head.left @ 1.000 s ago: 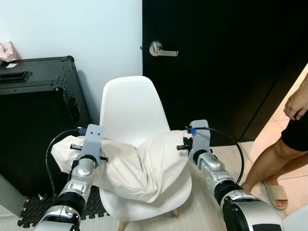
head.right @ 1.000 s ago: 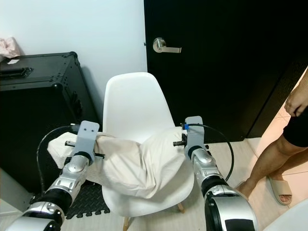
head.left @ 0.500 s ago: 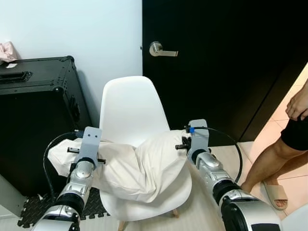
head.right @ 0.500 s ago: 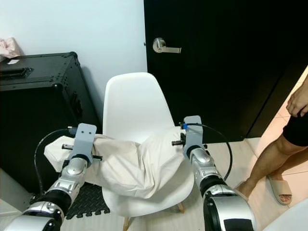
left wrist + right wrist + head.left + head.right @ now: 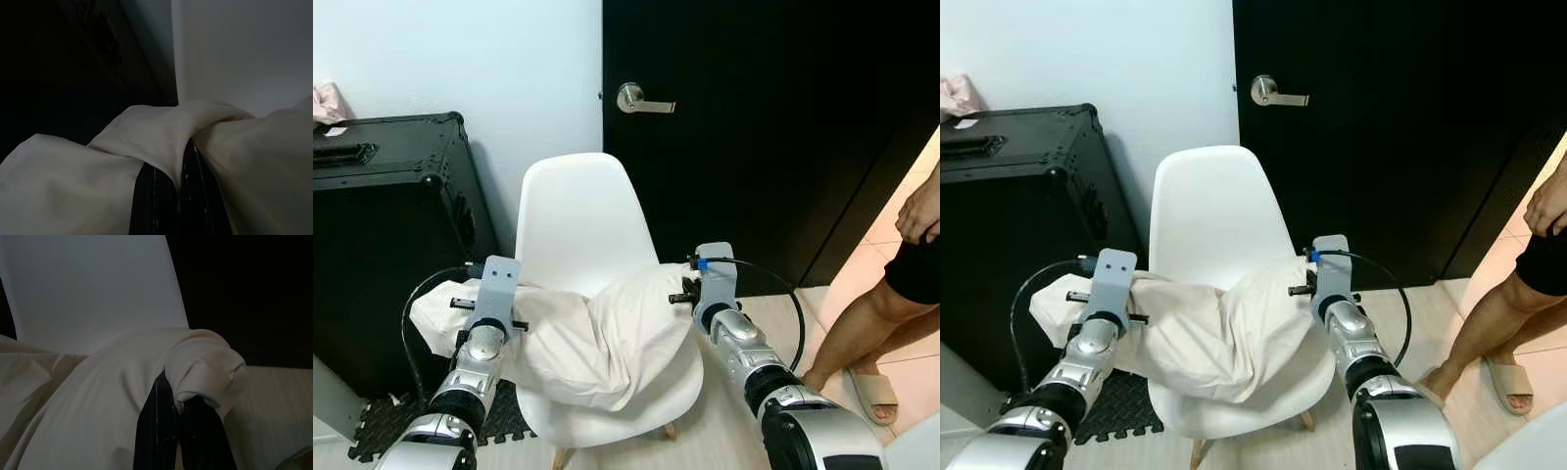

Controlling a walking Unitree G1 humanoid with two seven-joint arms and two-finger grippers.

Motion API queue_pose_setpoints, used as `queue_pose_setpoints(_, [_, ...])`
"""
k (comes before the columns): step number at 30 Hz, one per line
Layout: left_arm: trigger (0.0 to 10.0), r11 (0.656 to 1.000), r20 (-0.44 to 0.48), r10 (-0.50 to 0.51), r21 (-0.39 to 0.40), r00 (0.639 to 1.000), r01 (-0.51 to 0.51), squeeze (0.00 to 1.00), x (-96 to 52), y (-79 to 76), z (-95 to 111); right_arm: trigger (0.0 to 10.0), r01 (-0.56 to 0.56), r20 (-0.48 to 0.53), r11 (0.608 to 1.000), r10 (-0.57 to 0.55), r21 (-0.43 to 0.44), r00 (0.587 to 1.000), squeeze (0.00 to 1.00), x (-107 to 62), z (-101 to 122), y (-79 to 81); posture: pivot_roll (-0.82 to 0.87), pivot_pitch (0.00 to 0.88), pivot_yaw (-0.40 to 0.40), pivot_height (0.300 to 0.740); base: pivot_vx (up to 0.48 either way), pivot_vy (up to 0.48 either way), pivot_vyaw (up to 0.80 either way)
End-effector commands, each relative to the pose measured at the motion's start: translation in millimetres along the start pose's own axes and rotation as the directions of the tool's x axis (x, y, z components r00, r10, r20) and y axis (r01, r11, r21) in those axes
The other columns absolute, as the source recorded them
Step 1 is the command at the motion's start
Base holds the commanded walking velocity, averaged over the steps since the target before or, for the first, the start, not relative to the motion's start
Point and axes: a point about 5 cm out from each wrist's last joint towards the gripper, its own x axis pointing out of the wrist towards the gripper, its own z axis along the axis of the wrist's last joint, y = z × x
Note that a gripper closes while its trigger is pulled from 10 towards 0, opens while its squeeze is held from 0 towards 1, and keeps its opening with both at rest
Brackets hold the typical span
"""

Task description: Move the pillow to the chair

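Since the earlier frame, pillow has sagged lower onto chair. Left gripper and right gripper jaws pinch its corners. Soft, light, floppy: hold by bunched corners.

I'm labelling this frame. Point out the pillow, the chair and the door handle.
pillow (image 5: 607, 338), left eye view, middle of the cream fabric over the seat.
chair (image 5: 579, 220), left eye view, bare white backrest.
door handle (image 5: 641, 101), left eye view, silver lever on the black door.
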Motion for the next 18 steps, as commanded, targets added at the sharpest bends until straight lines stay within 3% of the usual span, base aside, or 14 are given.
queue_pose_setpoints(1, [10.0,1.000,0.041,0.020,0.003,0.999,-0.020,0.00,3.2,5.4,7.8,10.0,-0.021,0.018,1.000,0.021,-0.006,1.000,0.00,2.4,6.3,4.9,0.08,0.032,-0.002,0.648,0.000,0.000,0.00])
queue_pose_setpoints(11, [10.0,1.000,0.037,0.021,-0.002,0.999,-0.021,0.00,2.3,3.9,6.3,10.0,-0.028,0.029,1.000,0.029,-0.005,0.999,0.00,2.2,7.1,5.0,0.08,0.035,-0.005,0.595,0.000,0.000,0.00])
queue_pose_setpoints(18, [10.0,1.000,0.031,0.029,-0.009,0.999,-0.028,0.00,1.4,4.1,4.2,10.0,-0.037,0.030,0.999,0.037,-0.006,0.999,0.00,2.2,7.1,5.5,0.08,0.036,-0.009,0.595,0.000,0.000,0.00])
